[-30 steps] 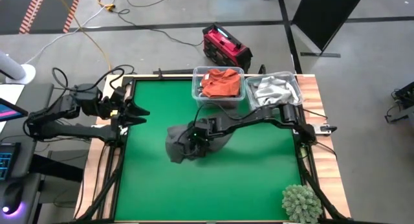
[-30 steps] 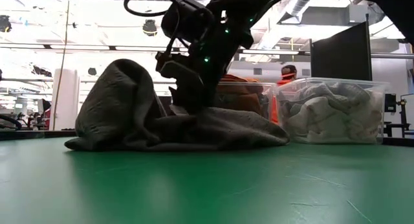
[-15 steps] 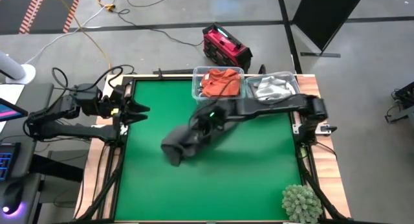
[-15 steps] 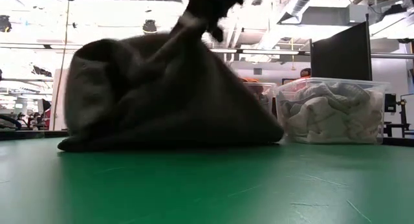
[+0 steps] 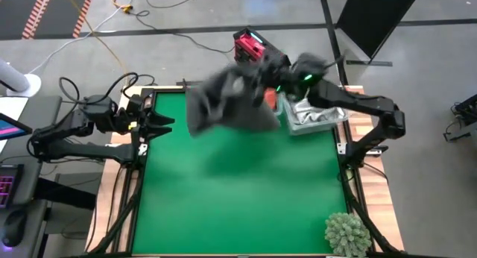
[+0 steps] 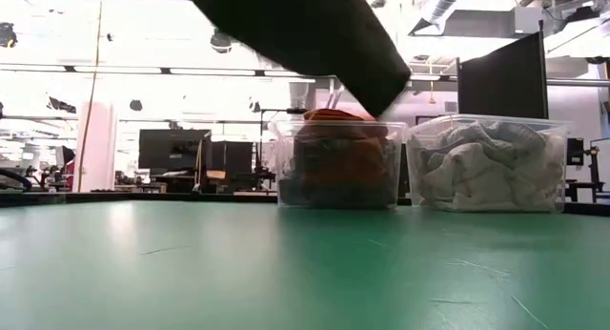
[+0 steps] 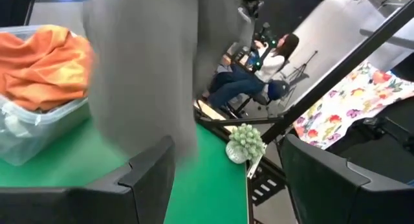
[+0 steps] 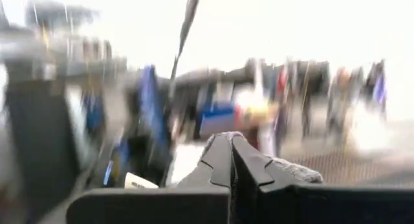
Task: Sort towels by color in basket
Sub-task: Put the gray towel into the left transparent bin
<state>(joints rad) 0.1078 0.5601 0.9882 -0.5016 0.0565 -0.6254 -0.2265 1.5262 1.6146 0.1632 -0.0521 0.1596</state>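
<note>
Grey towel (image 5: 227, 103) hangs off the surface, beside the orange-towel bin (image 6: 335, 164) | right end effector (image 8: 230, 160) pinched shut on its corner | left end effector (image 5: 155, 127) wide, idle | step: carrying | next: you choose its matching bin, then release.

Two dark jointed arms (image 5: 358, 101), black cables, small green lights.
</note>
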